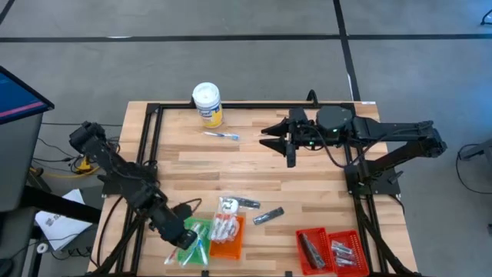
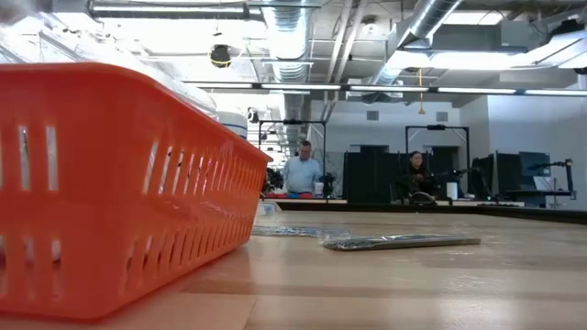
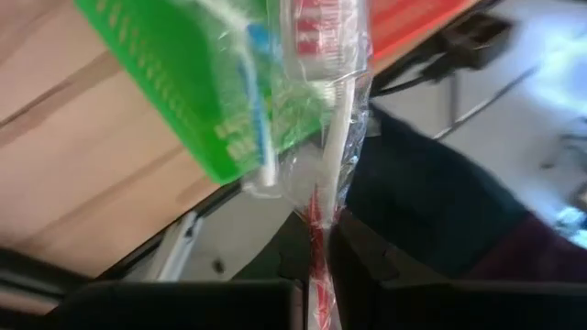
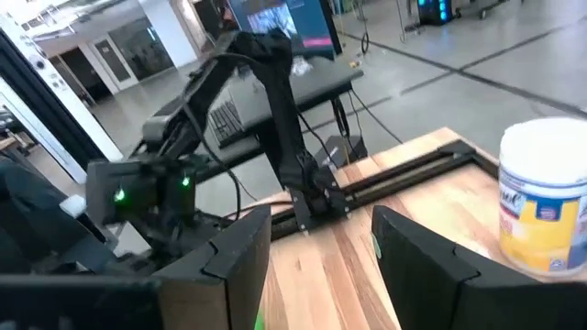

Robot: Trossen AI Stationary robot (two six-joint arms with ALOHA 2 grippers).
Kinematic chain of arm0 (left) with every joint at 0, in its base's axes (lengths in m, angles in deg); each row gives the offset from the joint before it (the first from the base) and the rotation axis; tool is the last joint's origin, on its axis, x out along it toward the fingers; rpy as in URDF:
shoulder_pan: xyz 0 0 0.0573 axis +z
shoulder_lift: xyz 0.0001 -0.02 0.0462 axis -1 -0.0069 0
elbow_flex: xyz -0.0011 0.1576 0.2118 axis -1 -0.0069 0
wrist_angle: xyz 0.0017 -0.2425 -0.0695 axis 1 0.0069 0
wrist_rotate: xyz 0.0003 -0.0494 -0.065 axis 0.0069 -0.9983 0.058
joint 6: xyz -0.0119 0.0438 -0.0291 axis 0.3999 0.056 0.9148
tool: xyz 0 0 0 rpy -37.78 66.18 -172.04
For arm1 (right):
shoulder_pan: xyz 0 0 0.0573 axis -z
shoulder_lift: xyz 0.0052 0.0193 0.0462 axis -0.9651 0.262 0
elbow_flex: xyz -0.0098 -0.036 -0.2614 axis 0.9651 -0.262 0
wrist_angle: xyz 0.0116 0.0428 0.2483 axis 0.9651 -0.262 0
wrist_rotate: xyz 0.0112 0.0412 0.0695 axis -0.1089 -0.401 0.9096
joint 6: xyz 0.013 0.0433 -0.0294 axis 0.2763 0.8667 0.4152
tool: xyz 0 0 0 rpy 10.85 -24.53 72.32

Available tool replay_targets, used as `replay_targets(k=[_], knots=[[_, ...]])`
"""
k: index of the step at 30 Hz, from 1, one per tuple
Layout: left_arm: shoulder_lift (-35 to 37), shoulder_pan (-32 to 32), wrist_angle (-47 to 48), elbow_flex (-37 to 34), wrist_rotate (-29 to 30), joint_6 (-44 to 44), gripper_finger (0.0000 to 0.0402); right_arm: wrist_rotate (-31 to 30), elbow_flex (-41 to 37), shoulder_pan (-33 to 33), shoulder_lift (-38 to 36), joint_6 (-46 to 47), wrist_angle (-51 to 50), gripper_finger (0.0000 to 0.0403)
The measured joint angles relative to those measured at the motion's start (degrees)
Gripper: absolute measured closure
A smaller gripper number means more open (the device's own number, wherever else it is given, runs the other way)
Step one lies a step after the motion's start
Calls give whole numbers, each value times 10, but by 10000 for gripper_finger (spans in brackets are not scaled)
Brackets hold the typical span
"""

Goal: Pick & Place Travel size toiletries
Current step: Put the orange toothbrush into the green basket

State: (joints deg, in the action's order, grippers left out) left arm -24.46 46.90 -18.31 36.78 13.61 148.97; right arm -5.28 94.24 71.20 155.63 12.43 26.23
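The left gripper [image 3: 316, 275], pinched shut on the end of a clear-wrapped toothbrush [image 3: 335, 137], holds it straight out ahead, long axis in line with the fingers, its far end over the green tray [image 3: 174, 82]. The right gripper [image 4: 321, 266] waits empty, jaws apart, well away near the tub [image 4: 543, 197].

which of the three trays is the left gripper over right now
The green tray, leftmost of the three. The left gripper is shut on a clear-wrapped toothbrush above it; the orange tray and red tray lie farther right.
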Motion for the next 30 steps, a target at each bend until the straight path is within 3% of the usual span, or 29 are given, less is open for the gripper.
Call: replay_targets(k=[5, 15, 30], knots=[[-46, 0, 0, 0, -40, -1, 385, 0, -1, -2, 21, 4, 0, 220], [-77, 28, -11, 0, -46, -17, 387, 2, -1, -14, 38, 18, -3, 219], [-127, 46, -42, 0, -99, -43, 387, 2, -2, -17, 37, 18, -5, 221]])
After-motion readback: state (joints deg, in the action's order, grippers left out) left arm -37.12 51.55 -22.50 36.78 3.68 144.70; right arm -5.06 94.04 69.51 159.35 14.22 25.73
